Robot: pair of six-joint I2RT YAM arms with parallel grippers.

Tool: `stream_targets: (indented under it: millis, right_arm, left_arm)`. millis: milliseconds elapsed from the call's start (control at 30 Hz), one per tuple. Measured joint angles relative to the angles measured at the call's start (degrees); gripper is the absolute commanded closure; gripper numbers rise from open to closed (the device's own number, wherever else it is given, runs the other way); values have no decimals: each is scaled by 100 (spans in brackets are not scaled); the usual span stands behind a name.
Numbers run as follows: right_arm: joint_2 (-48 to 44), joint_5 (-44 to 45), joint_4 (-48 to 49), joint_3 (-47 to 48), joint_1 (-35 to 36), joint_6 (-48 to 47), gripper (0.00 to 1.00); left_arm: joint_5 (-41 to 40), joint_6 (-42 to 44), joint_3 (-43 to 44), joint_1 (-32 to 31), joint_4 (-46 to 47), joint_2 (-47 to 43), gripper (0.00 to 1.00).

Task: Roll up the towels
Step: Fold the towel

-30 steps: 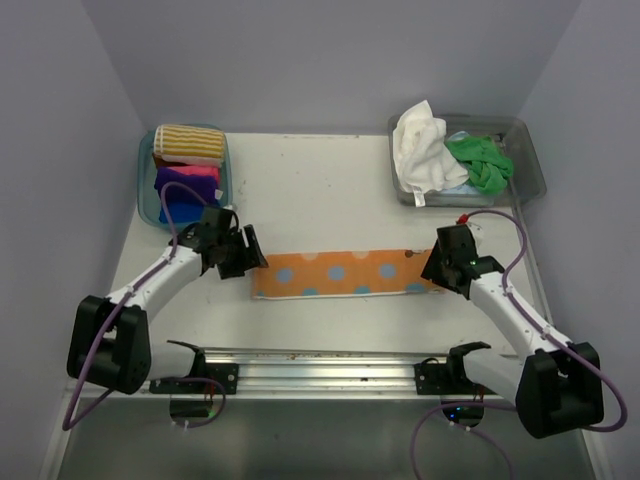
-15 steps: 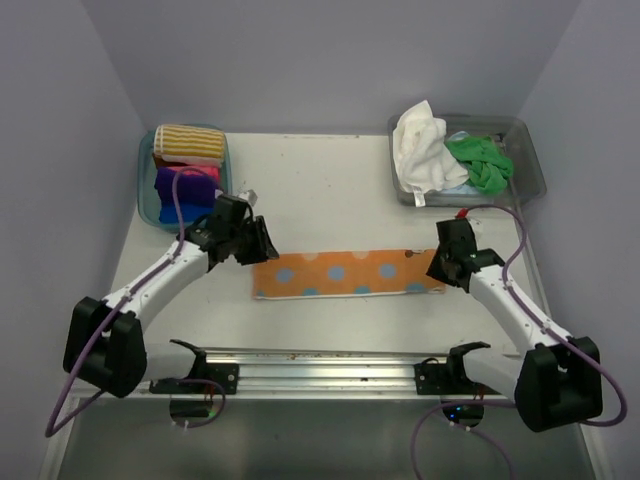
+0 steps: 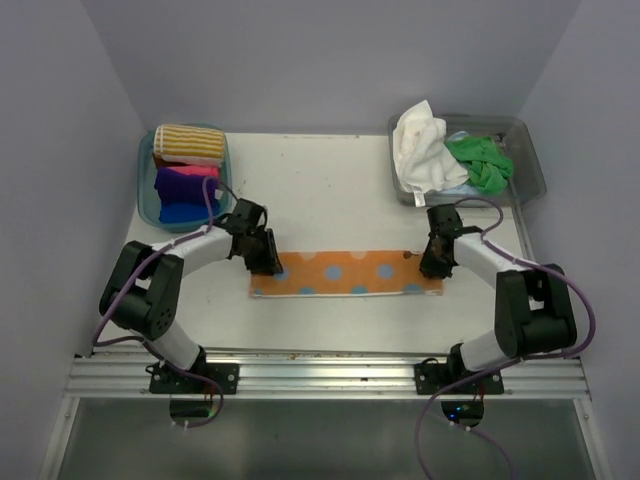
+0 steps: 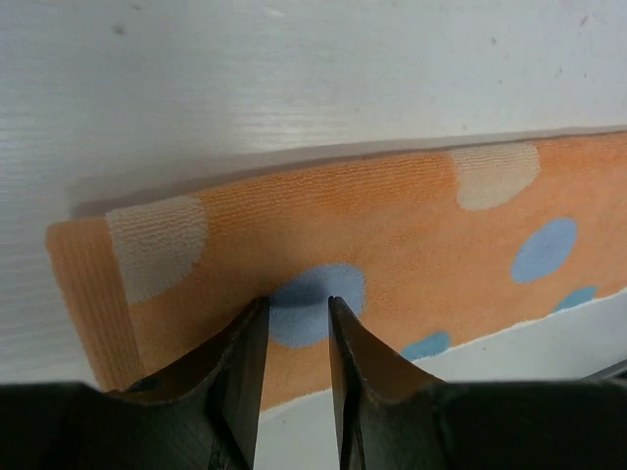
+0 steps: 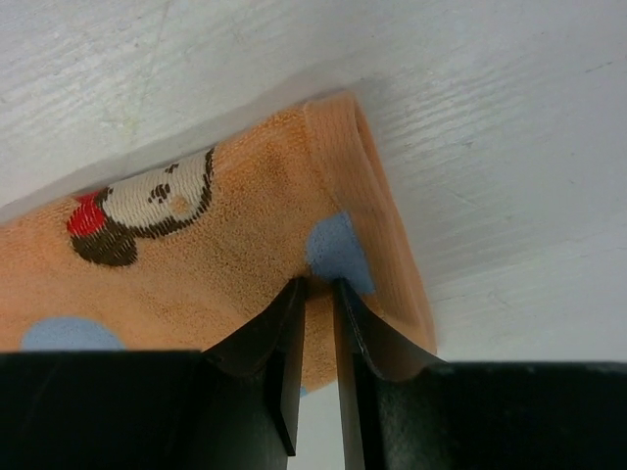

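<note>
arms (image 3: 190, 250) (image 3: 490, 262): 2 | tubs (image 3: 146, 195) (image 3: 530, 165): 2 | flat spotted towel (image 3: 350, 272): 1 | tubbed towels (image 3: 420, 145): uncountable

From above, the left end effector (image 3: 268, 262) covers the dotted towel's (image 3: 350, 273) left end, and the right end effector (image 3: 436, 262) covers its far right corner. In both wrist views the towel runs off the frame's side, and part of its near edge lies behind the fingers (image 4: 235, 392). Whether any cloth is nipped between the tips cannot be told; the gaps are narrow.
</note>
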Motion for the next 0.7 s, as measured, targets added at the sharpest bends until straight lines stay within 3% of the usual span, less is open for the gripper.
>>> stream_targets:
  millis: [167,300,400,467,567,700]
  right_arm:
    - [-212,-501,363,-302,63,111,80]
    - [-621,-852,514,-667,437,291,78]
    - [-992,-940,251,-785,651,334,65]
    - [-1333,-835,28,-774,680,321,51]
    - [-1720,-627,-260,-608,616,203,47]
    - [-1523,-535,-295,-345,522,22,46]
  left_arm:
    - [448,46,-264,846,240,-83,63]
    - [229,184,-313,992,149,-240,62]
    - [68,284,-310,992,59,-284,61]
    - [-4,337,-310,992,2,-315,61]
    - [-105,361,-289,992,-87,-323,61]
    - [-216,431,-247,992,-188,-321,62]
